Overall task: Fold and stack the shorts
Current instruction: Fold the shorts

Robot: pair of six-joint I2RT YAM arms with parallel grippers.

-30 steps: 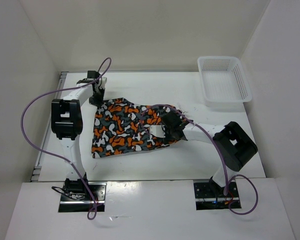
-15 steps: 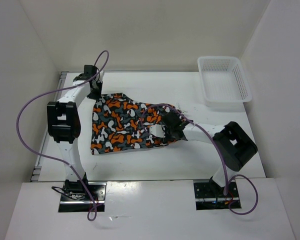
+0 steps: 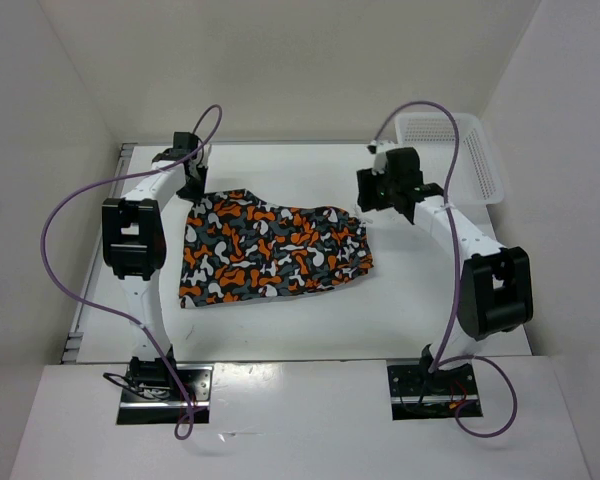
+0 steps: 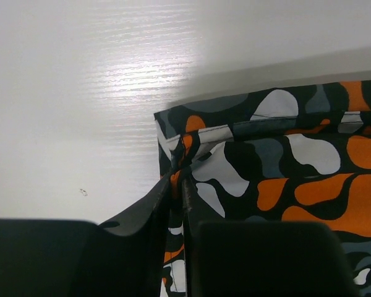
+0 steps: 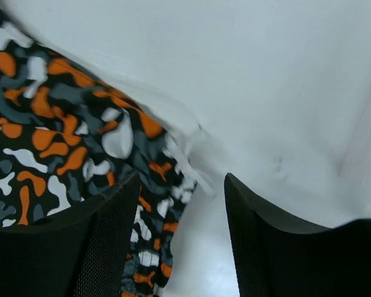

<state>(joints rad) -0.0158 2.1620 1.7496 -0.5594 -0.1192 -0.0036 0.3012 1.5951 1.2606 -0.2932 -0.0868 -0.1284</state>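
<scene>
The shorts point(image 3: 270, 250) are spread nearly flat on the white table point(image 3: 420, 300), to the left of the white mesh basket point(image 3: 485, 160) and nearer the arm bases than it is. No part of the cloth touches the basket. Their orange, white, grey and black print is seen in all three views.

The left gripper point(image 3: 192, 185) is placed at the back corner of the shorts that lies farthest from the basket. In the left wrist view its fingers point(image 4: 167, 198) are pressed together on the hemmed corner of the cloth point(image 4: 191, 139) — the left gripper point(image 4: 178, 182) is clamped on the shorts, with fabric pinched between the two black pads.

The right gripper point(image 3: 380, 190) is held just beside the basket's left wall, above the table, between the basket and the nearest edge of the shorts. In the right wrist view its fingers point(image 5: 111, 247) are spread wide apart — nothing is held between them. Through the gap of the right gripper point(image 5: 180, 179) the edge of the shorts point(image 5: 62, 130) and bare table are seen, somewhat blurred.

Part of the basket's left side is covered by the right arm in the top view.
</scene>
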